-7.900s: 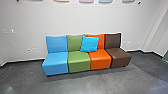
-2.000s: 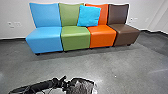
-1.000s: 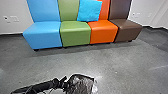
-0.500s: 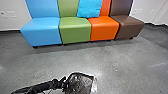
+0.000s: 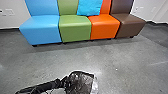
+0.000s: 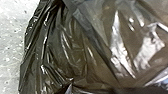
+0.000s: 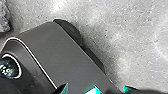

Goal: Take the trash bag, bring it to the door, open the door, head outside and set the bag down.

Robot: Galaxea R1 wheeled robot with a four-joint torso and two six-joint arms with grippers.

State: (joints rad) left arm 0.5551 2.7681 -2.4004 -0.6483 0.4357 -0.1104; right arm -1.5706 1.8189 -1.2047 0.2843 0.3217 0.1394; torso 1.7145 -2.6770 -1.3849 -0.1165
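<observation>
A dark, glossy trash bag (image 5: pixel 81 82) is low in the head view, with light glinting on its folds. My left arm comes in from the left, and its left gripper (image 5: pixel 66 80) is at the bag's near-left side; I cannot tell whether it grips the plastic. Seen close up in the left wrist view, the crinkled bag (image 6: pixel 75 50) has pale speckled floor beside it. A grey crinkled piece (image 7: pixel 3 16), apparently the bag, is at the edge of the right wrist view, with a shadow on the floor beside it.
Joined blue, green, orange and brown seats (image 5: pixel 75 27) stand along the wall, with a bright blue cushion (image 5: pixel 89 7) on them. Grey floor (image 5: pixel 120 57) lies between seats and bag. My own dark base (image 7: pixel 55 47) shows from above in the right wrist view.
The head camera has tilted down and shifted, so the whole picture has changed. My left arm and the bag have come into view since the earliest picture. The arm stays close to the bag.
</observation>
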